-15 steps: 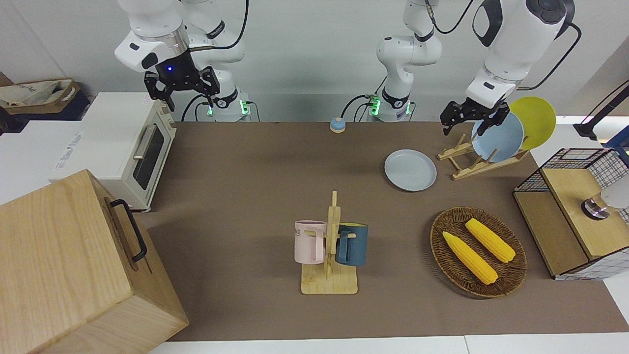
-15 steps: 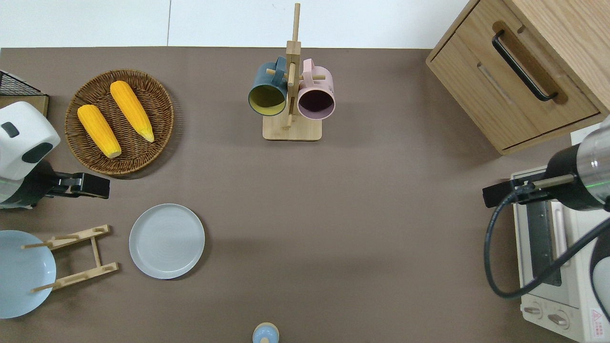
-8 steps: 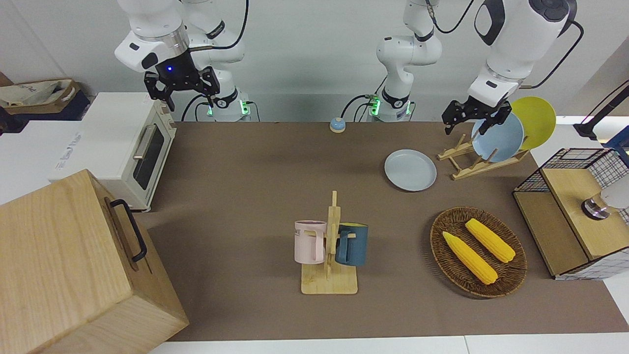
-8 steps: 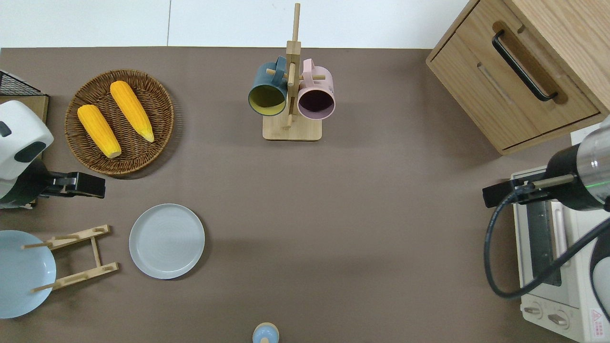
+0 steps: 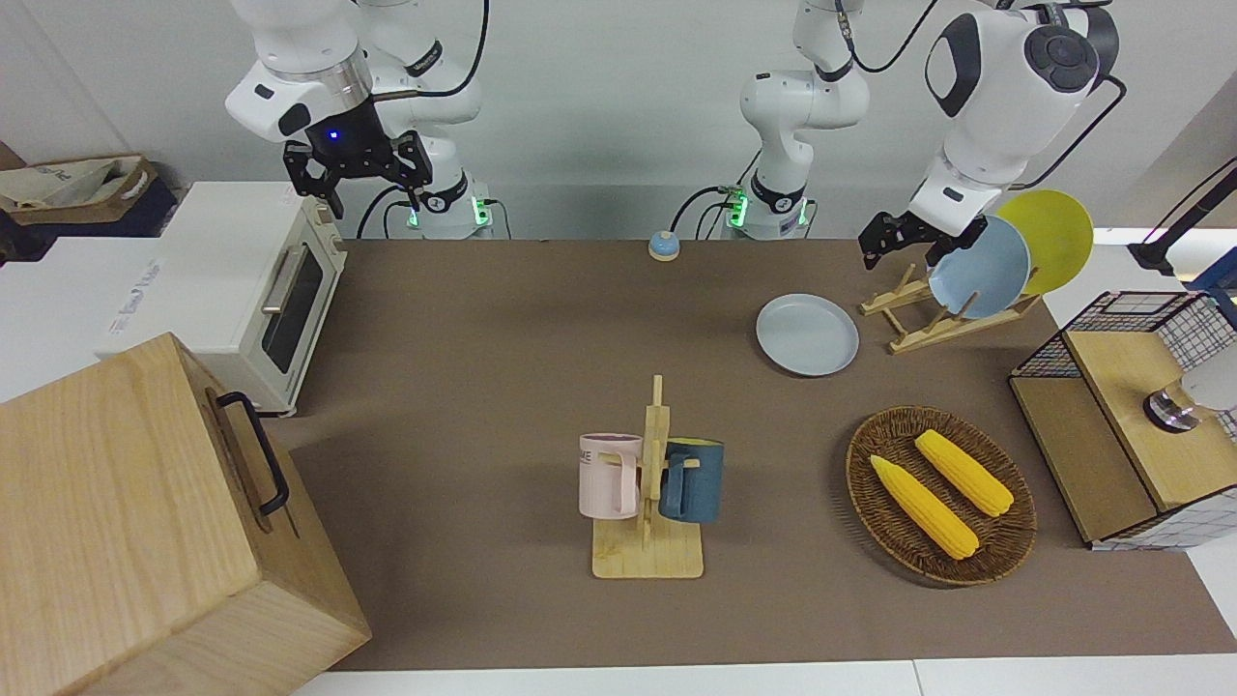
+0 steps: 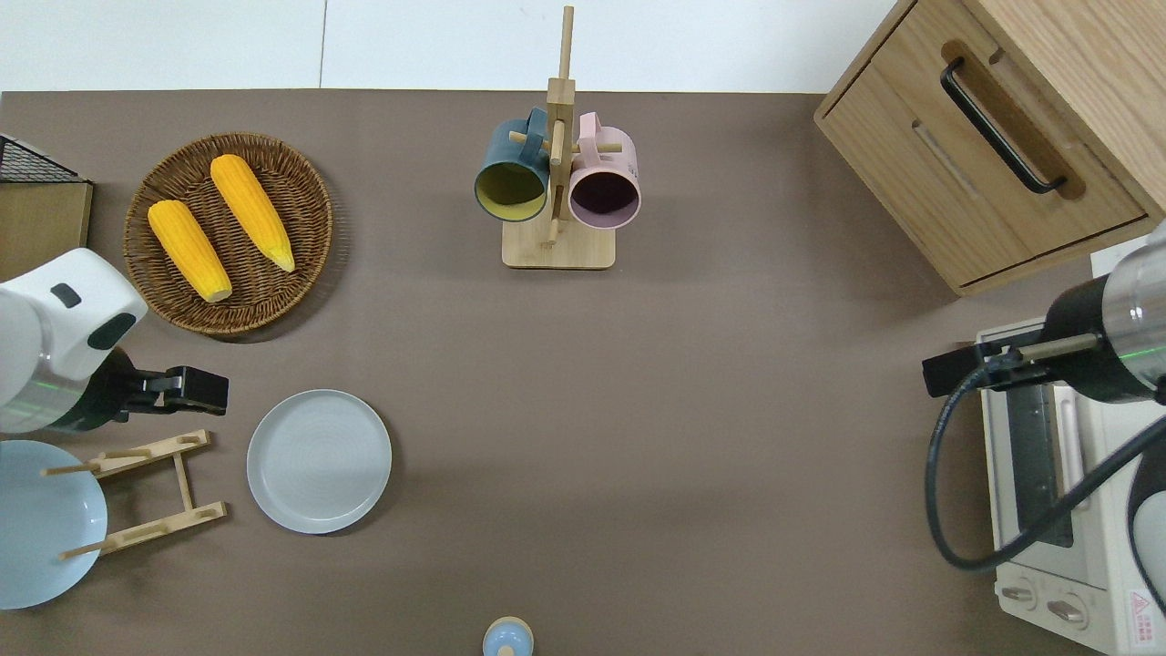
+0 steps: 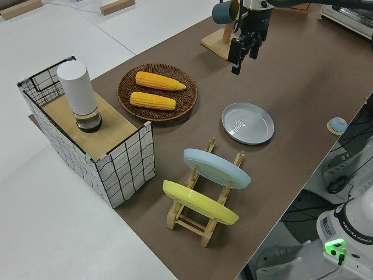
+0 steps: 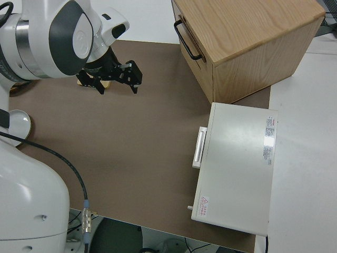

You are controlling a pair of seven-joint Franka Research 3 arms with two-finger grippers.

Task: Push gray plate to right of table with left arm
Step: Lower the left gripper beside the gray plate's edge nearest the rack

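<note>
One shift: left tool, spread unclear, moved nearer gray plate; plate unmoved.

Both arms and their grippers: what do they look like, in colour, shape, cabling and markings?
Both are white, rounded, jointed arms with black joint caps. The left arm carries a thin black cable and ends in a small black left gripper. The right arm has a silver band, a black wrist with a blue light, black cables, and a black two-finger right gripper.
</note>
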